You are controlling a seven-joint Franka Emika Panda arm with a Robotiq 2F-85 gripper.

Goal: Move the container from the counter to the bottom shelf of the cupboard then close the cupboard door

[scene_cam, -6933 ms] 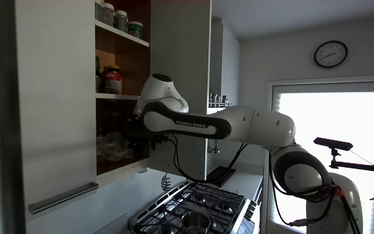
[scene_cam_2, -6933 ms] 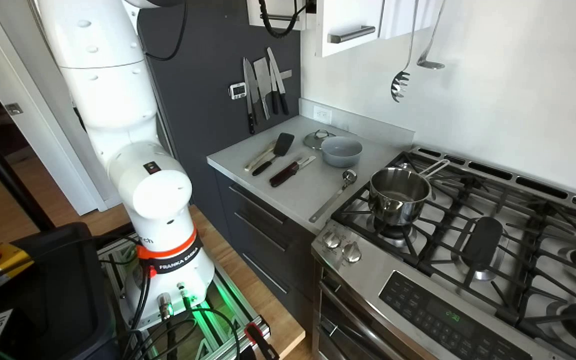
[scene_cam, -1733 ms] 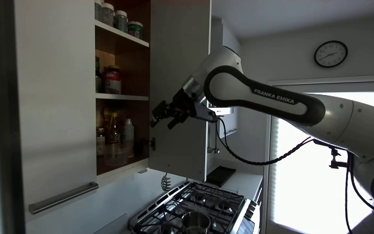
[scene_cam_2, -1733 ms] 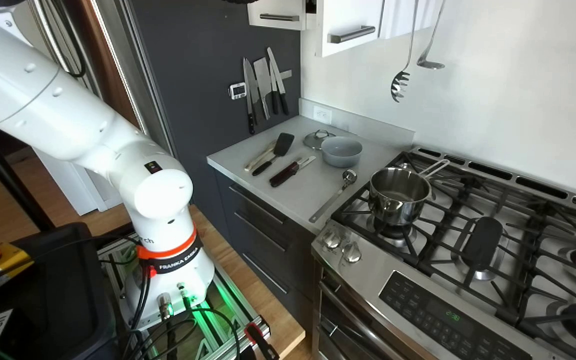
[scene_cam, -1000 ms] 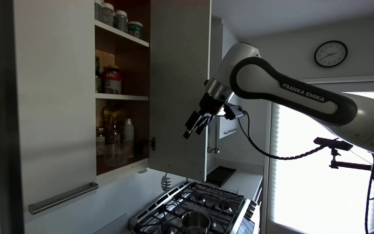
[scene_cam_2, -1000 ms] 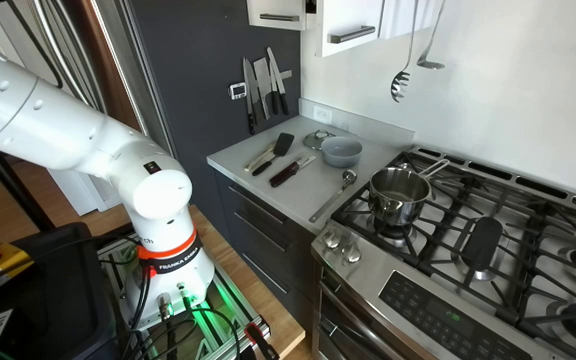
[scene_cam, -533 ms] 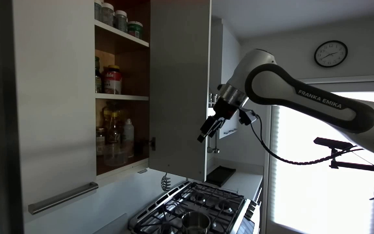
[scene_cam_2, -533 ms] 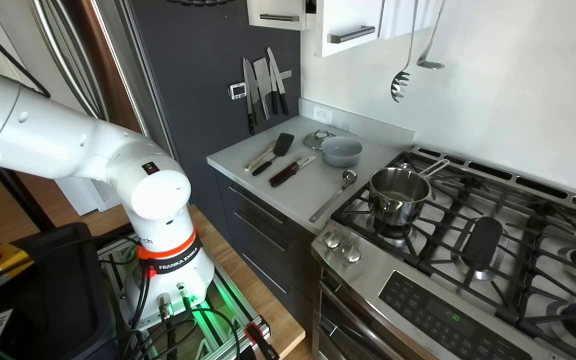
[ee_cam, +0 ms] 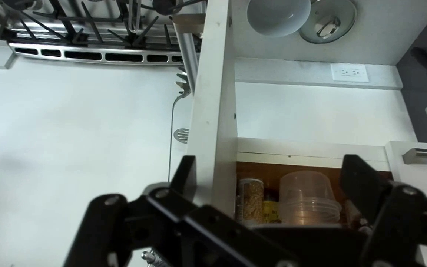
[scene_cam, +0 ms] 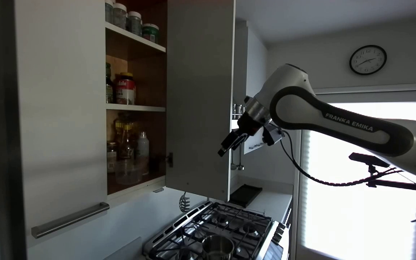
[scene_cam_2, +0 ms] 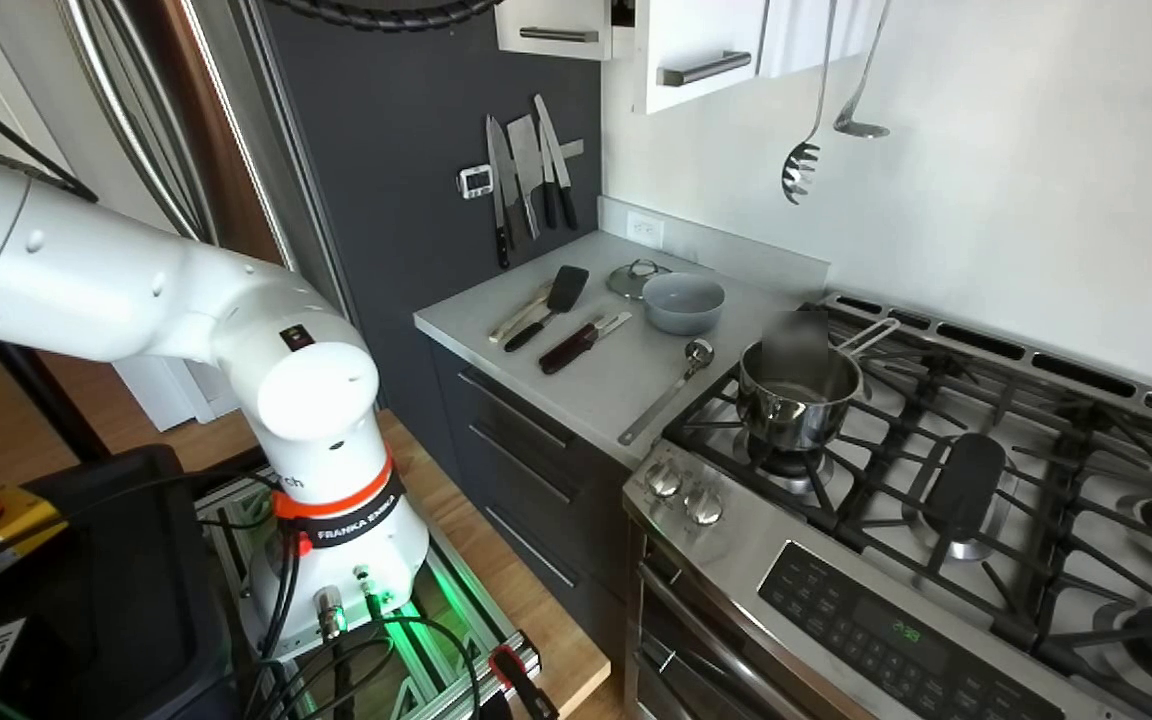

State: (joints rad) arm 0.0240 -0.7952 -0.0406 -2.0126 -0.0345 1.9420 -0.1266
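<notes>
The clear, tapered plastic container (scene_cam: 128, 173) stands, seemingly upright, on the dark wooden bottom shelf (scene_cam: 112, 186), between eight and nine o'clock from the black two-fingered gripper (scene_cam: 228, 149) in an exterior view. Spread wide with nothing in its grasp, the gripper appears near the free edge of the tall, flat, pale grey-white cupboard door (scene_cam: 199, 97); whether they touch, I cannot tell. With the door swung out, only closing seems left. The likeliest fault is pushing from the wrong side: in the wrist view the door's edge runs down from twelve o'clock into the span of the jaws, and pressure on the inner face would swing it wider. The container looks near the shelf's front; should it overhang, the closing door may knock it.
</notes>
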